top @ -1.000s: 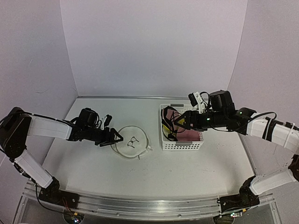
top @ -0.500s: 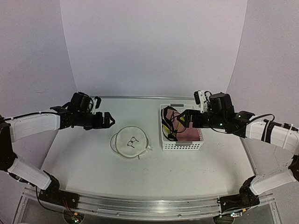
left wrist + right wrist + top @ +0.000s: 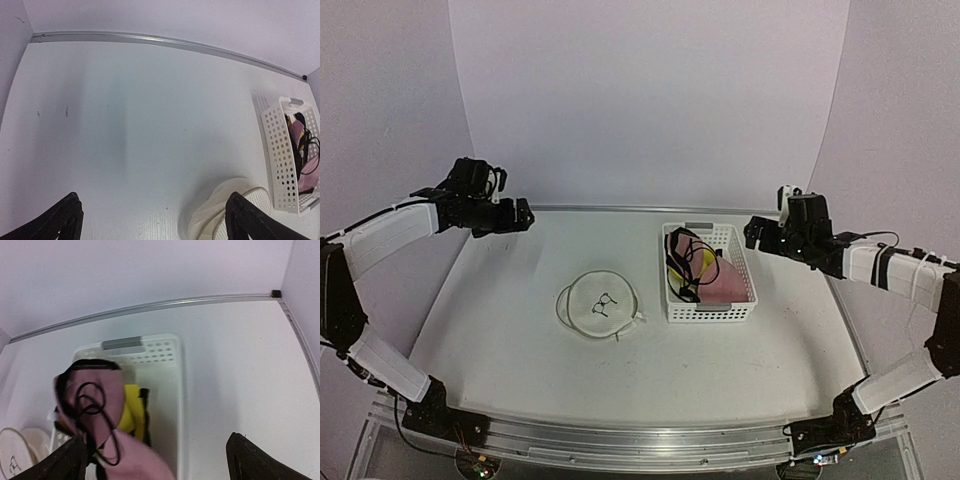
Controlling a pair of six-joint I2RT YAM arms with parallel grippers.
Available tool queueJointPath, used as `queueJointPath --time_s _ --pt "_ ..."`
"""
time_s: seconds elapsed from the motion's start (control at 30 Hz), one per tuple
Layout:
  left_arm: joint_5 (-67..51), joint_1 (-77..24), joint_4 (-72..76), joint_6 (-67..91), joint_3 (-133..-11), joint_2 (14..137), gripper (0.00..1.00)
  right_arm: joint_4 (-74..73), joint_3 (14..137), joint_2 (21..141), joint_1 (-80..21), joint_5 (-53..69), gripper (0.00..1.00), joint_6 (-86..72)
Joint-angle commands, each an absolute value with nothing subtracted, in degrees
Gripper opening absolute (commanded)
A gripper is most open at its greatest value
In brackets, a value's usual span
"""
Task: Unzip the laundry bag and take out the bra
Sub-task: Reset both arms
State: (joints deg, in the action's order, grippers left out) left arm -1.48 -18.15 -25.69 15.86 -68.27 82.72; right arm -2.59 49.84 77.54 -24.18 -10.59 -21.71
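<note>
The round white mesh laundry bag (image 3: 600, 304) lies flat on the table, left of centre, its bra drawing facing up; its edge shows in the left wrist view (image 3: 220, 212) and the right wrist view (image 3: 15, 455). The pink and yellow bra (image 3: 705, 278) with black straps lies in the white perforated basket (image 3: 710, 313); it also shows in the right wrist view (image 3: 100, 415). My left gripper (image 3: 518, 218) is open and empty, raised far back left of the bag. My right gripper (image 3: 756, 233) is open and empty, raised just right of the basket's back end.
The basket (image 3: 165, 370) stands right of centre with free table (image 3: 520, 360) in front. White walls close the back and both sides. A metal strip (image 3: 150, 41) runs along the table's back edge.
Both arms have drawn back, the left one also up. The left gripper left the bag's edge for the back left corner. The right gripper pulled away from the basket to the right, leaving the bra inside.
</note>
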Motion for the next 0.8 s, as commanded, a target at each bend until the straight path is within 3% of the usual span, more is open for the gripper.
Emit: queueJointPath --time_s 0.0,0.2,0.5,0.77 --pt "-6.62 -9.95 -26.25 15.37 -71.81 83.36 1.0 -0.44 51.23 78.16 -15.18 -5.67 0.98 -23.51" --pt "-7.55 -2.81 -22.19 16.56 -67.01 79.41 0.99 -0.44 47.51 73.69 -8.66 0.12 0.98 -23.25" --pt "-11.81 -2.66 -14.76 14.81 -54.3 64.39 1.0 2.29 34.88 54.66 -8.68 0.98 0.98 -21.28" --pt "-19.81 -2.72 -12.4 16.29 -47.17 51.66 1.0 0.09 30.84 40.97 -8.74 2.88 0.98 -21.76"
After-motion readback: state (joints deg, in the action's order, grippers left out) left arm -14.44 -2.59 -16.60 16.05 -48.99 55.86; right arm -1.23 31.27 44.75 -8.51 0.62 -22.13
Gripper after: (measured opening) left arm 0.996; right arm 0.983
